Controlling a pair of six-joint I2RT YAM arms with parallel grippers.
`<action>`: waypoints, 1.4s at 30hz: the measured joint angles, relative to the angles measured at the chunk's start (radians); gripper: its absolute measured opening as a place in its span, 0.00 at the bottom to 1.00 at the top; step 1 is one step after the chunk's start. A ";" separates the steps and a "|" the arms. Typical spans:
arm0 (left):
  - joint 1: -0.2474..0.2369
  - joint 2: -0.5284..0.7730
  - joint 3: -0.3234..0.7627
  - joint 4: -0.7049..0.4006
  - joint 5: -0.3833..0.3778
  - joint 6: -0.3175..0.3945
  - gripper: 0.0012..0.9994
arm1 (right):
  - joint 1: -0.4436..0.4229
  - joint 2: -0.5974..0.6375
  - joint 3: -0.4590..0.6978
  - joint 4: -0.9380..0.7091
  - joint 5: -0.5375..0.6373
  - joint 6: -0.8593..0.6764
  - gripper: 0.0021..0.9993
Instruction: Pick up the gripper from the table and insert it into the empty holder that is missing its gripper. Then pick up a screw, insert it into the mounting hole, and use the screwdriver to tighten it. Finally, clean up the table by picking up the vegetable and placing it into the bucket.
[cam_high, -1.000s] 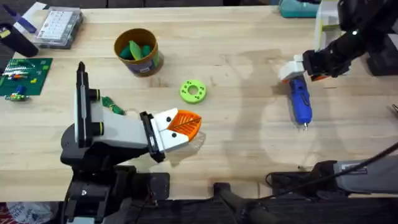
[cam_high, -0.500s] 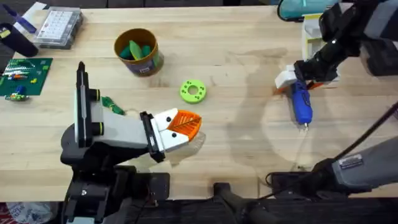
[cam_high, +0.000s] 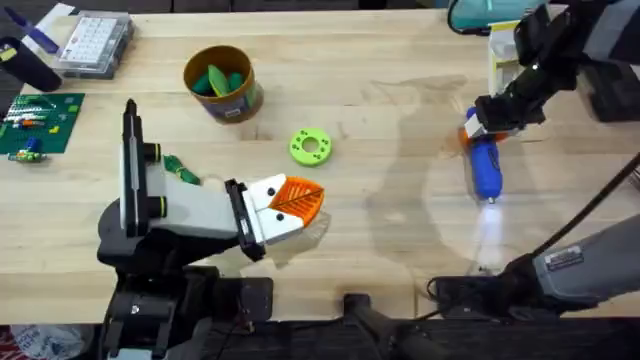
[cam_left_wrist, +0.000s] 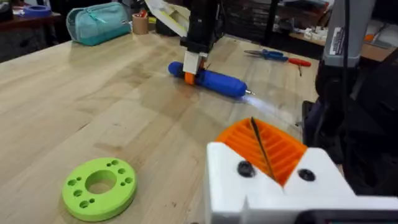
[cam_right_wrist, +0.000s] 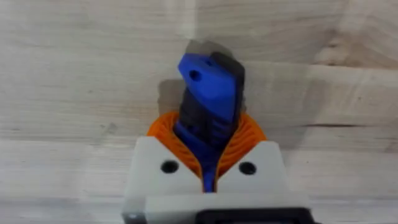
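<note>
The blue screwdriver (cam_high: 485, 168) lies on the table at the right, and a light glows on the wood at its bit end. My right gripper (cam_high: 478, 130) is shut on its rear end, and the orange pads (cam_right_wrist: 245, 140) clamp the blue body (cam_right_wrist: 208, 81). My left gripper (cam_high: 292, 203) is held up near the front middle, shut with nothing in it. The dark green vegetable (cam_high: 181, 169) lies beside the left arm. The yellow-tan bucket (cam_high: 240, 100) stands at the back left with green pieces inside. The loose gripper, holder and screw are out of view.
A lime-green ring disc (cam_high: 311, 146) lies mid-table. A clear parts box (cam_high: 95, 42) and a green circuit board (cam_high: 38, 120) sit at the far left. A teal bag (cam_high: 478, 12) stands at the back right. Blue-handled pliers (cam_left_wrist: 273, 56) lie beyond the screwdriver.
My right gripper came down onto the screwdriver's rear end and shut on it. A light now glows at the bit end. The left arm stayed still.
</note>
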 joint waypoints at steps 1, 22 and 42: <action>0.000 0.000 0.000 0.000 0.000 0.000 0.01 | 0.000 0.002 0.001 0.000 0.000 0.001 0.03; 0.000 0.000 0.000 0.000 0.000 0.000 0.01 | 0.000 -0.029 0.048 -0.085 -0.015 -0.002 0.02; 0.000 0.000 0.000 0.000 0.000 0.000 0.01 | 0.000 -0.325 0.285 -0.191 -0.062 -0.030 0.02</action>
